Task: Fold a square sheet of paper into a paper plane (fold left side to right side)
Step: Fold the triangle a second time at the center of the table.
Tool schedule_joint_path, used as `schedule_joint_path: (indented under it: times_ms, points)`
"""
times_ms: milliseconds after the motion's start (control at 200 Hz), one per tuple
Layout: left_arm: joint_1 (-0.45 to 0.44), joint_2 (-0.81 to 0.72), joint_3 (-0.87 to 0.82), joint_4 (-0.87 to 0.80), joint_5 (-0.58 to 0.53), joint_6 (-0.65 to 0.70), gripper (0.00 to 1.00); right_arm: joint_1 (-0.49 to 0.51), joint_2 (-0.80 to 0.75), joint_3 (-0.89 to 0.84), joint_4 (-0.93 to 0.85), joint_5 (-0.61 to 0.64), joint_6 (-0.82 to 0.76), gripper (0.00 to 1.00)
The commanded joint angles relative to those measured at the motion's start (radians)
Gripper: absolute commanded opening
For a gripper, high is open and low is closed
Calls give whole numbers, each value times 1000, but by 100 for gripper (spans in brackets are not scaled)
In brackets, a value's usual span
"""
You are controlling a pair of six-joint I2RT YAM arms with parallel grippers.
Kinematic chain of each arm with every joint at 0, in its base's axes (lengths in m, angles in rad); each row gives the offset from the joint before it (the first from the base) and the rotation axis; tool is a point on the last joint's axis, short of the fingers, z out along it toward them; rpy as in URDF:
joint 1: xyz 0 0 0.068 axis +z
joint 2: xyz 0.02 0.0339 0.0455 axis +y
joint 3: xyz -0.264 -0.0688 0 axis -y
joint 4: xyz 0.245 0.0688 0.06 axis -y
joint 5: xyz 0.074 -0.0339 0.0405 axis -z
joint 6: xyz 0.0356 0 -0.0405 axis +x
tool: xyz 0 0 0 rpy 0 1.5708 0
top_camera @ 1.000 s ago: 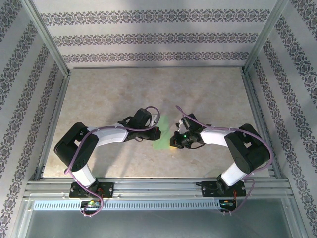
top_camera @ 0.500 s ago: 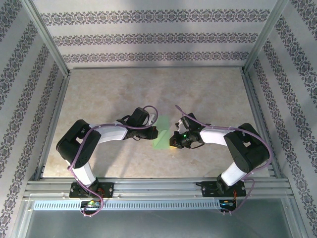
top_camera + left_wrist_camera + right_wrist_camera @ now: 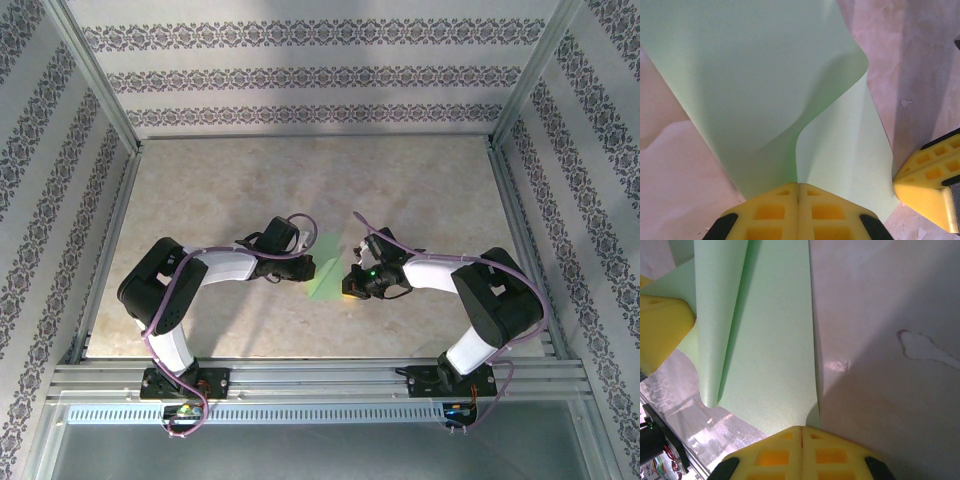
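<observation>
First fold begun: the square sheet of paper (image 3: 322, 270) lay mid-worktop (image 3: 420, 190), uncreased.
The left pincer (image 3: 798, 187) pinched its left side, lifted and curling rightward; the right pincer (image 3: 801, 430), pressed together, met its right edge; all later folds remained.

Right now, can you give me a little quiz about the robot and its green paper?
1. True or false: the square sheet of paper lies completely flat on the table.
2. What colour are the left fingers and the right fingers? A red, B yellow, C blue.
3. Which arm's fingers pinch the lifted, curling side of the sheet?
Key: 1 false, one side is raised and curls over. 2 B. 3 the left arm's.
</observation>
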Motion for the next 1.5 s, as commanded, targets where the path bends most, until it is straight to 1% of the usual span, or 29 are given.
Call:
schedule_joint_path:
  times_ms: [0,695,1494]
  points:
    - [14,10,16,-6,-1,24,1,14,44,-11,-59,64,-19,0]
    - [15,11,31,17,5,42,2,14,53,-13,-60,64,-19,0]
    - [15,27,37,11,-25,56,2,14,54,-11,-64,64,-23,0]
